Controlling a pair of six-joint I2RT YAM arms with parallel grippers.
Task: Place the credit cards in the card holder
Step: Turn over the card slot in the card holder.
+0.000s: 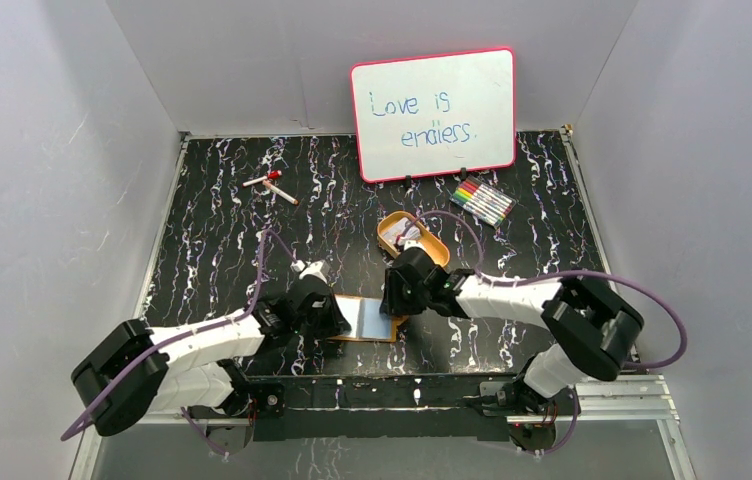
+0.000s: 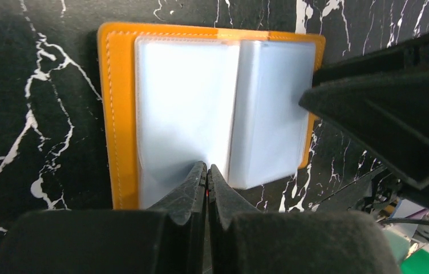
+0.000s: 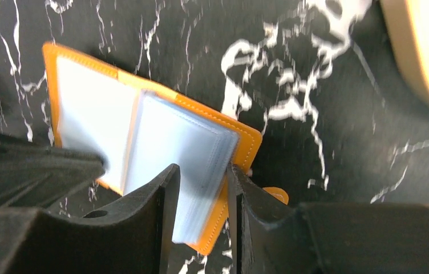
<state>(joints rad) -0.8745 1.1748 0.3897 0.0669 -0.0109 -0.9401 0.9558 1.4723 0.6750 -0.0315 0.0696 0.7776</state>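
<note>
The card holder [image 1: 367, 320] lies open on the black marbled table, orange cover down, pale blue-grey pockets up. It also shows in the left wrist view [image 2: 183, 108] and the right wrist view [image 3: 104, 120]. My left gripper [image 2: 207, 168] is shut, its tips resting on the pockets near the fold; in the top view it [image 1: 337, 318] is at the holder's left side. My right gripper [image 3: 203, 174] straddles the holder's right edge, jaws part open around the pocket stack and cover. The credit cards [image 1: 410, 235] lie pale in the oval tin tray [image 1: 432, 250].
A whiteboard [image 1: 434, 113] leans on the back wall. A pack of coloured markers [image 1: 482, 202] lies in front of it, and a red-capped marker [image 1: 270, 185] at the back left. The tray's rim [image 3: 423, 51] is close to my right gripper.
</note>
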